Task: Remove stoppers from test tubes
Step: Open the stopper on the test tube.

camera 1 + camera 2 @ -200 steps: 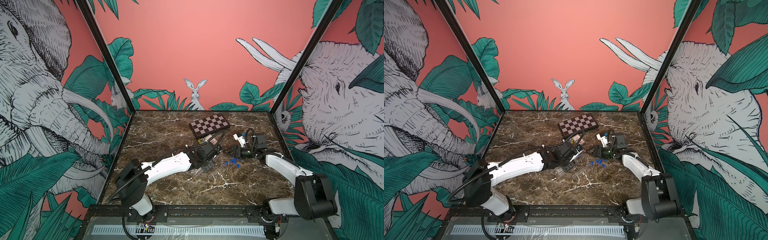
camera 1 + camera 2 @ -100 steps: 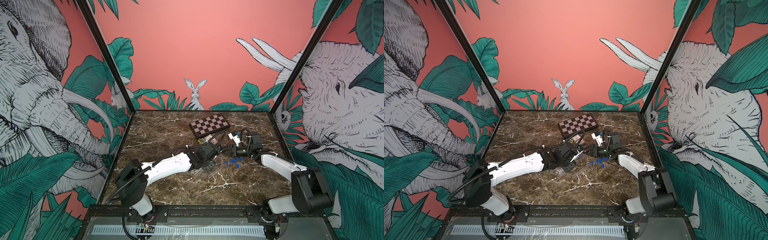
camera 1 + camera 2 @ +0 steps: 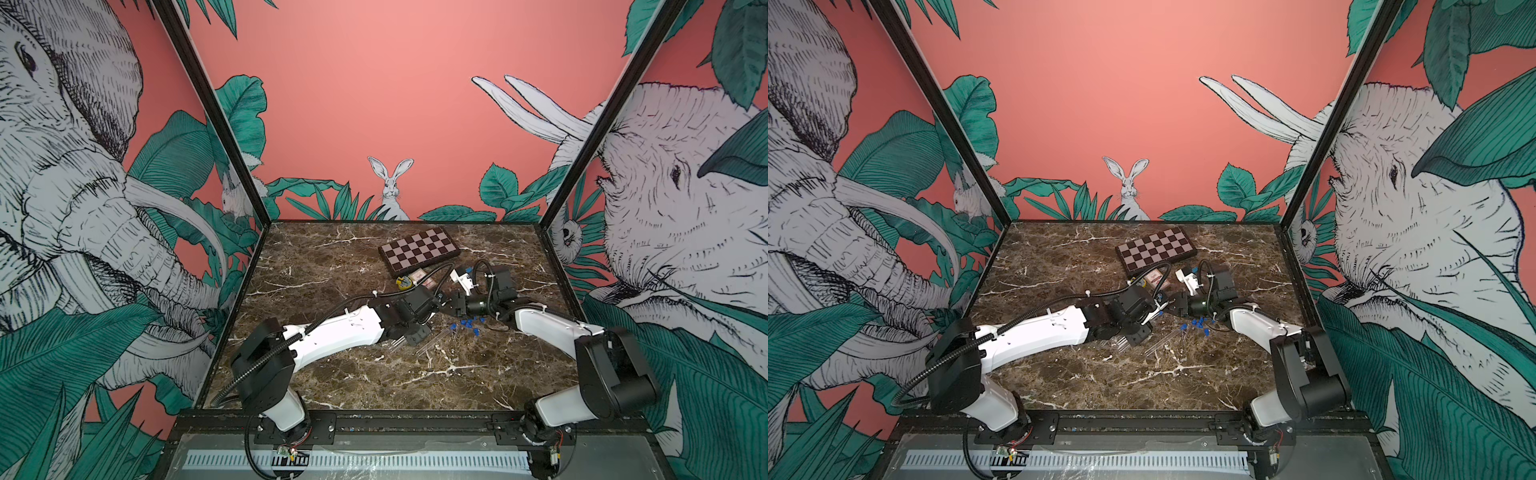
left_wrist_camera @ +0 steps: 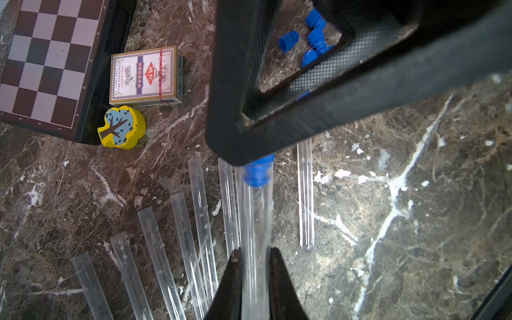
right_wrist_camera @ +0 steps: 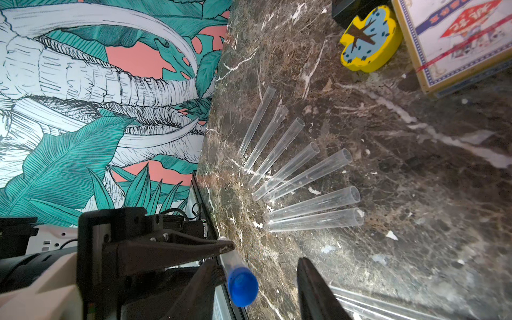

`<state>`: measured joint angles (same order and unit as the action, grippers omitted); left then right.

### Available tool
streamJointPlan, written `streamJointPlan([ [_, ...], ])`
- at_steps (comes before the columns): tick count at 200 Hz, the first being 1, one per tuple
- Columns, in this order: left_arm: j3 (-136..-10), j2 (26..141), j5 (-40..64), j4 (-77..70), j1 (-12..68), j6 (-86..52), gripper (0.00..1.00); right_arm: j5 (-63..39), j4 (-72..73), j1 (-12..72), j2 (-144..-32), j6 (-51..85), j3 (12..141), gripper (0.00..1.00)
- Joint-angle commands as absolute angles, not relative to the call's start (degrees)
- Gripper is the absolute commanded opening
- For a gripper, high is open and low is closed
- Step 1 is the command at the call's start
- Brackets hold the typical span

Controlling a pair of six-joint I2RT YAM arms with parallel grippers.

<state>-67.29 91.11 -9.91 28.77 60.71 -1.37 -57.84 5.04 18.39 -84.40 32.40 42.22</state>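
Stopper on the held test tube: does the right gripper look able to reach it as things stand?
Probably yes. The left gripper holds the test tube, and its blue stopper sits between the open jaws of the right gripper; nothing visible blocks it.

Clear open test tubes point(image 3: 432, 344) lie fanned on the desk, just below the frame's centre in a top view. One capped tube point(image 4: 255, 221) carries a blue stopper point(image 4: 256, 174); loose stoppers point(image 3: 465, 323) cluster just right.

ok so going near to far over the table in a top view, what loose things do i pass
empty test tubes → loose stoppers → yellow tree piece → chessboard
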Motion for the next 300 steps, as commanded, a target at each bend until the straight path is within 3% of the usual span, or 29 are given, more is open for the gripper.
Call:
streamJointPlan([
  [1,-68.9,91.1,-10.1,28.6,61.1,-0.7,0.10,-59.2,8.0,19.0,-85.2,33.1,41.4,0.45],
  [87,-69.6,92.1,-11.2,28.7,61.0,-0.5,0.09,-59.5,10.8,19.6,-85.6,35.2,40.5,0.29],
  [233,-69.6,92.4,-12.4,29.0,61.1,-0.8,0.08,-59.8,13.0,20.1,-85.6,36.5,39.7,0.21],
  [300,-68.2,91.7,-13.4,29.4,61.0,-0.8,0.08,-60.2,14.3,20.1,-86.8,37.2,40.2,0.11],
])
